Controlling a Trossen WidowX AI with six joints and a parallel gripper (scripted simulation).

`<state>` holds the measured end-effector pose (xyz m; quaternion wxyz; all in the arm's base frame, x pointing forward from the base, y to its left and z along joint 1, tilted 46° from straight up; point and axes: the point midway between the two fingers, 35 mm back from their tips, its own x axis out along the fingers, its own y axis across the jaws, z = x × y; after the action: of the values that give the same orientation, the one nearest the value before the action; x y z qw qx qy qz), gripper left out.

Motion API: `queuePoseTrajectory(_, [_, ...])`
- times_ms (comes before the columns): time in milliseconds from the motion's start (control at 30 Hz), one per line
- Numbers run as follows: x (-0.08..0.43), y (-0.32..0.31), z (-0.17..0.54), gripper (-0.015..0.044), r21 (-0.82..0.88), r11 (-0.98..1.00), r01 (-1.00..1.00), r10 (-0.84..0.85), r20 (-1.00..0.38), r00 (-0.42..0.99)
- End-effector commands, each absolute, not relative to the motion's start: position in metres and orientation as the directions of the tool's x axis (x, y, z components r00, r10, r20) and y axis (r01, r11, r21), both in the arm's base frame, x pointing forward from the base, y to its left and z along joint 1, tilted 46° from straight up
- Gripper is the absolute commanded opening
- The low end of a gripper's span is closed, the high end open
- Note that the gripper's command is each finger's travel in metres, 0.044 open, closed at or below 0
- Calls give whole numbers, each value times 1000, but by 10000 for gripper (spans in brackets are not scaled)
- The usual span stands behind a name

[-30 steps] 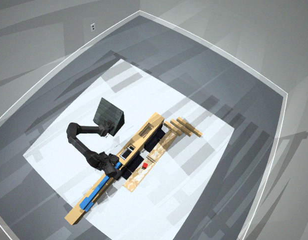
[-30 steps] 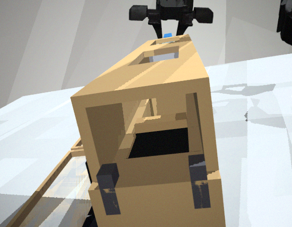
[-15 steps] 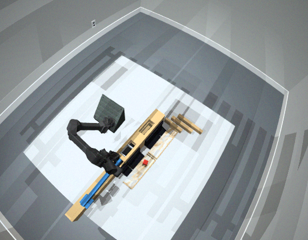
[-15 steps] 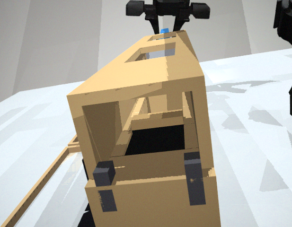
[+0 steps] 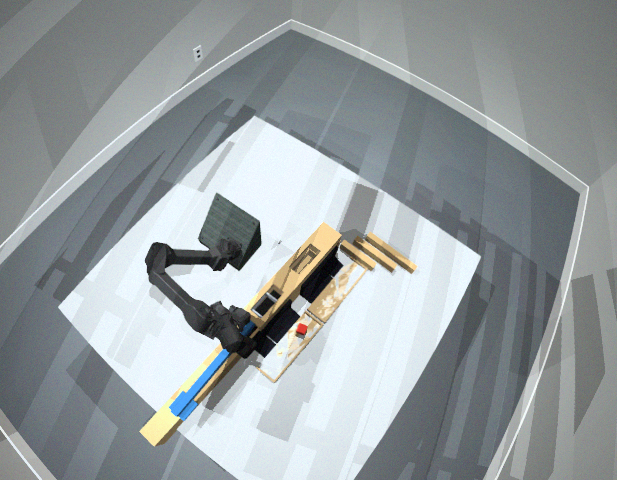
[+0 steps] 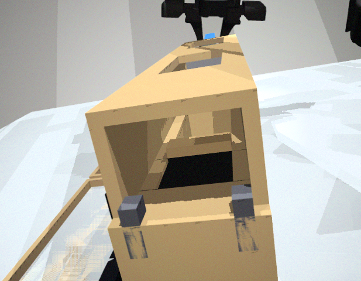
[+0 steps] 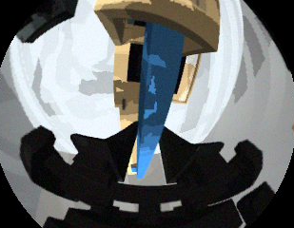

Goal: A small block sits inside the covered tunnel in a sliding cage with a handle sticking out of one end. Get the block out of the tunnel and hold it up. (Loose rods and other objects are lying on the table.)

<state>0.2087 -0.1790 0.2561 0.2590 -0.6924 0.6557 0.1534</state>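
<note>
You have the end effector (image 5: pixel 250 347) (image 6: pixel 211 37) (image 7: pixel 147 124) closed on the blue handle (image 5: pixel 205 374) (image 6: pixel 209 36) (image 7: pixel 161 71), one finger on either side of the bar, a grip presumably chosen for moving the cage lengthwise through the wooden tunnel (image 5: pixel 326 233) (image 6: pixel 174 87) (image 7: pixel 204 30). The task's thing, the red block (image 5: pixel 301 328), lies outside the tunnel, in the near part of the framed tray (image 5: pixel 273 380) (image 6: pixel 53 223) along its side; the dark side openings probably serve to let it drop there. Your handle work is not finished yet, and the next move would be to keep hold of the bar, not yet to grasp and lift the block. Take care not to drag the handle when you later open, and approach the block clear of the tray's rim. The long beam (image 5: pixel 158 428) appears to support the handle outside the tunnel. On the desk (image 5: pixel 277 149), count one red block, one blue handle, one tunnel with two top windows, and three loose rods (image 5: pixel 393 253) beside its far end; at the tunnel's open end, count two grey pegs (image 6: pixel 131 211), perhaps stops for the cage.
</note>
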Motion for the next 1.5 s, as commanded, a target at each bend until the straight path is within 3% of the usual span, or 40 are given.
queuePoseTrajectory(0, [209, -179, 256, 131, -158, -6, -987, -829, -552, 94])
queuePoseTrajectory(400, [213, -152, 280, 440, -174, 40, -984, -844, -532, 60])
queuePoseTrajectory(1400, [210, -170, 244, 440, -178, 43, -983, -847, -528, 59])
queuePoseTrajectory(1467, [211, -168, 246, 387, -175, 46, -983, -849, -526, 54])
